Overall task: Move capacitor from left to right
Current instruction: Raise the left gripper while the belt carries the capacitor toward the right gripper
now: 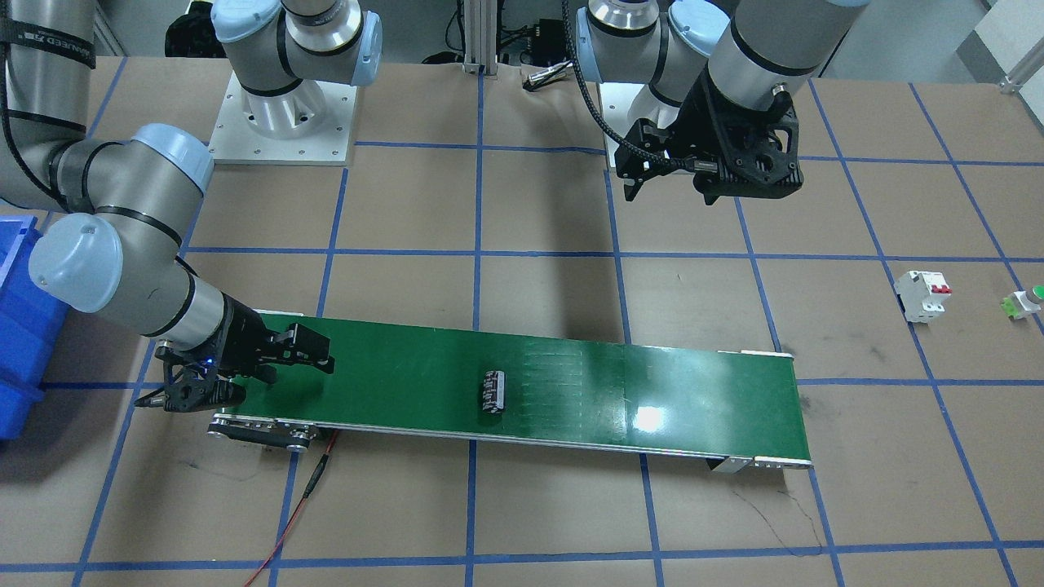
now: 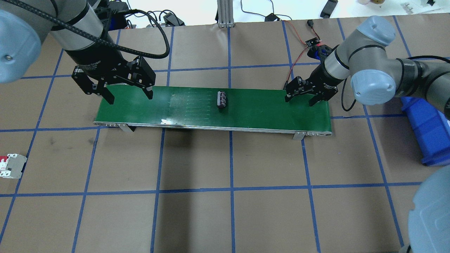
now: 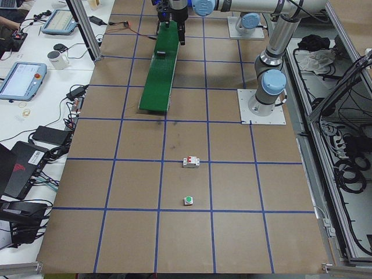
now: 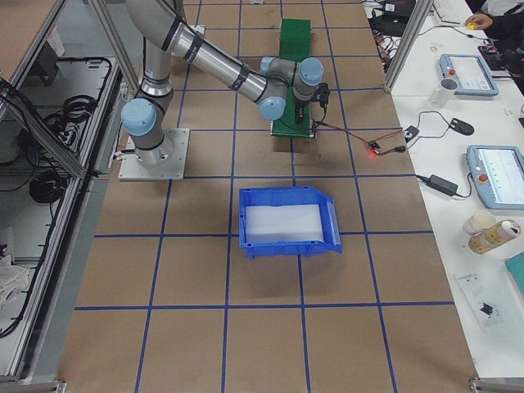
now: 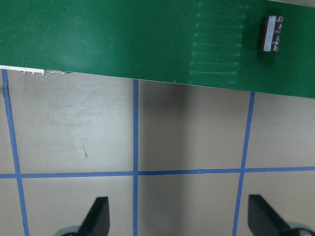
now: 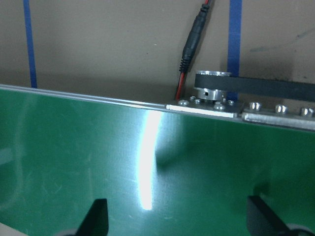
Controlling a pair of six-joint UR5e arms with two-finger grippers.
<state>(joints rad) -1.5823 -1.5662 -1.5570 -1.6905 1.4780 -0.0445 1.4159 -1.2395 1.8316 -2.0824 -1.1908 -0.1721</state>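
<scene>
The capacitor [image 2: 222, 99], a small dark cylinder with a pale stripe, lies on its side near the middle of the green conveyor belt [image 2: 267, 112]. It also shows in the front view [image 1: 493, 391] and at the top right of the left wrist view [image 5: 271, 33]. My left gripper [image 2: 129, 96] is open and empty, raised over the bare table beside the belt, well left of the capacitor. My right gripper [image 2: 300, 100] is open and empty, low over the belt's right end; the right wrist view shows only bare belt [image 6: 74, 162] between its fingertips [image 6: 98, 216].
A white circuit breaker [image 1: 923, 295] with red switches and a green-capped push button [image 1: 1024, 303] sit on the table beyond the belt's left end. A blue bin [image 4: 286, 223] stands off the belt's right end. A red cable [image 1: 302, 497] runs from the belt's motor end.
</scene>
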